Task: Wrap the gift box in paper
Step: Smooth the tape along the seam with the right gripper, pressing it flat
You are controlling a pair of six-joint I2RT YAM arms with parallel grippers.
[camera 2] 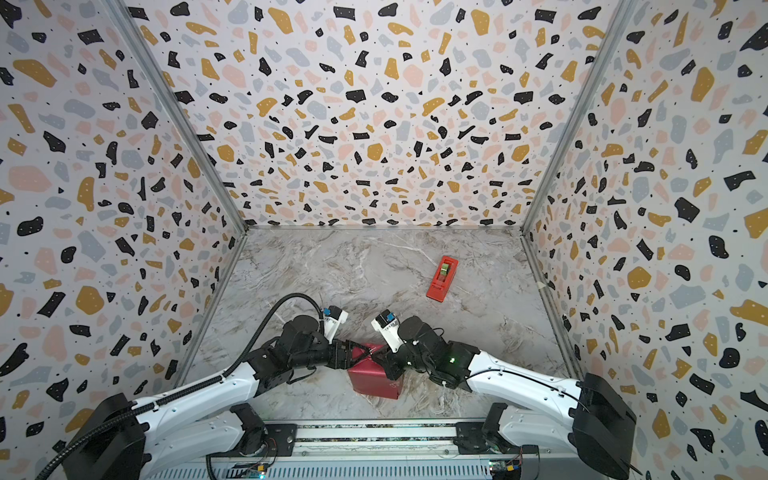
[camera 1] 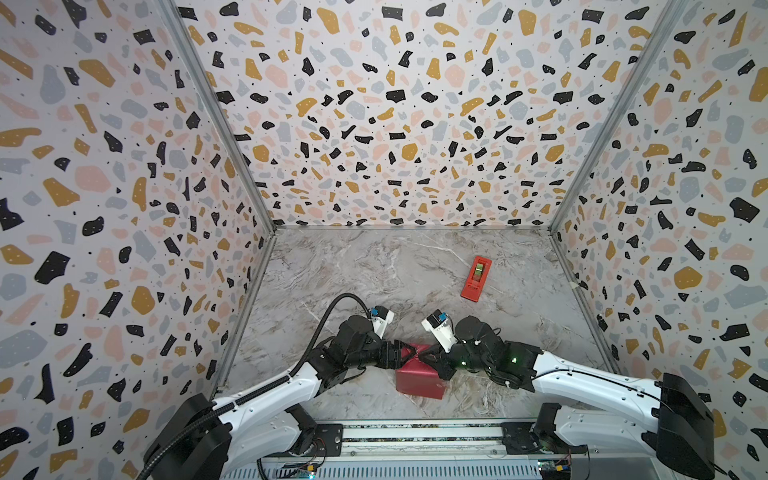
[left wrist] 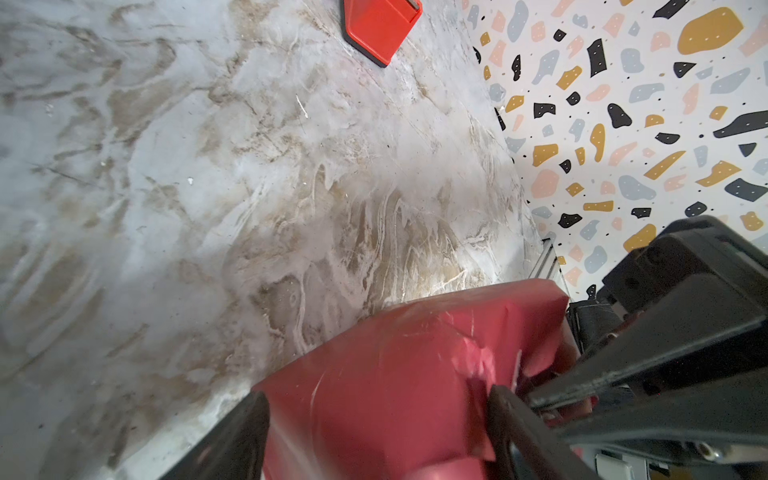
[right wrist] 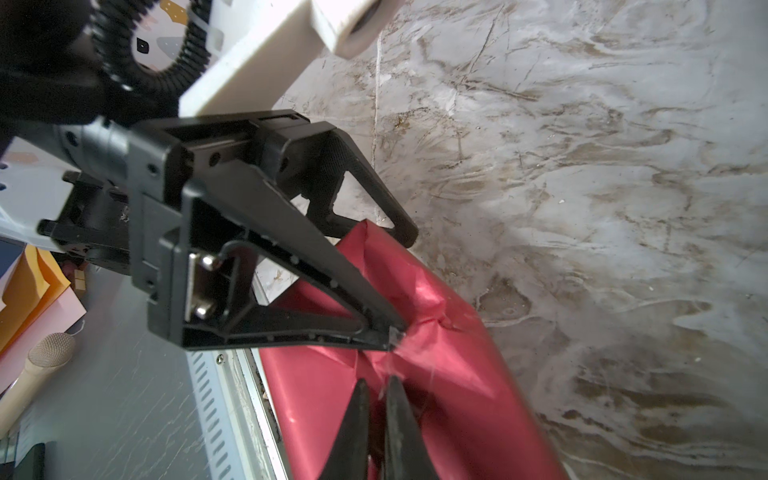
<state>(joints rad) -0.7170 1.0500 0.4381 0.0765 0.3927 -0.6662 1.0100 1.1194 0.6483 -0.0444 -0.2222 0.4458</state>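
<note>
The paper [camera 1: 419, 376] [camera 2: 374, 378] is folded crimson-side out into a box-shaped parcel near the table's front middle. The gift box itself is hidden under it. My left gripper [camera 1: 410, 353] [camera 2: 365, 351] is open, its jaws spread across the parcel's top [left wrist: 395, 374], with one fingertip [right wrist: 395, 332] touching a crumpled seam. My right gripper [camera 1: 422, 355] [right wrist: 378, 384] comes in from the opposite side. Its jaws are almost together at that same seam, pinching a thin clear sliver that looks like tape.
A red-orange tape dispenser [camera 1: 476, 277] [camera 2: 442, 277] [left wrist: 380, 29] lies farther back on the right of the marble table. Terrazzo-patterned walls close three sides. A metal rail [camera 1: 415, 432] runs along the front edge, just in front of the parcel.
</note>
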